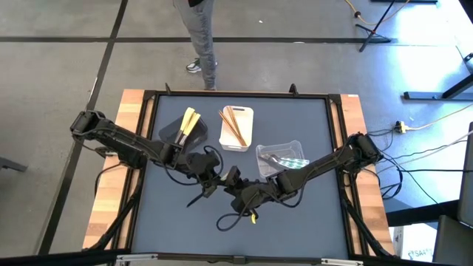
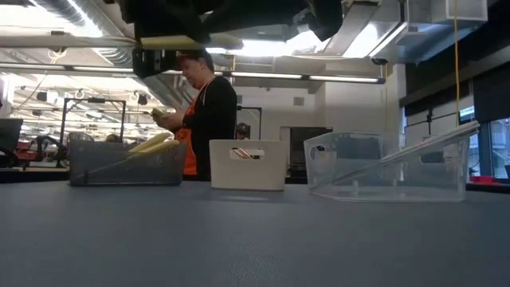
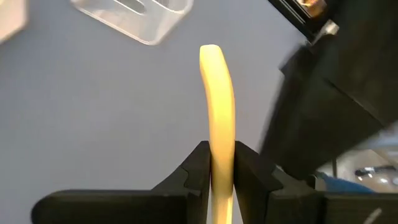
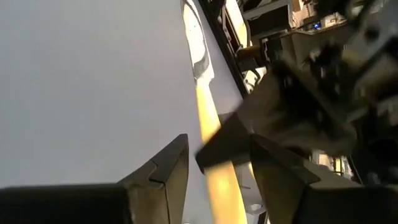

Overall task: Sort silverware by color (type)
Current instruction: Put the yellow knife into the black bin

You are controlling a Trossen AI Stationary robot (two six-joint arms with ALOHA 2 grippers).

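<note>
Pinching one pale yellow utensil (image 3: 216, 106), left gripper (image 3: 217, 167) fingers clenched; right gripper (image 4: 214, 163) fingers released

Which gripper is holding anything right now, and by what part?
Left gripper pinches a pale yellow utensil partway along its handle, rounded end sticking out past the fingers. Right gripper stands open around the same piece, not clamping it.

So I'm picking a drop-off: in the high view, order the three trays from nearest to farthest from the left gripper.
From the left gripper, shut on a pale yellow utensil:
1. Black tray, up toward the table's far left.
2. White tray, far centre; too close to the black one to rank firmly.
3. Clear tray, to the right.
</note>
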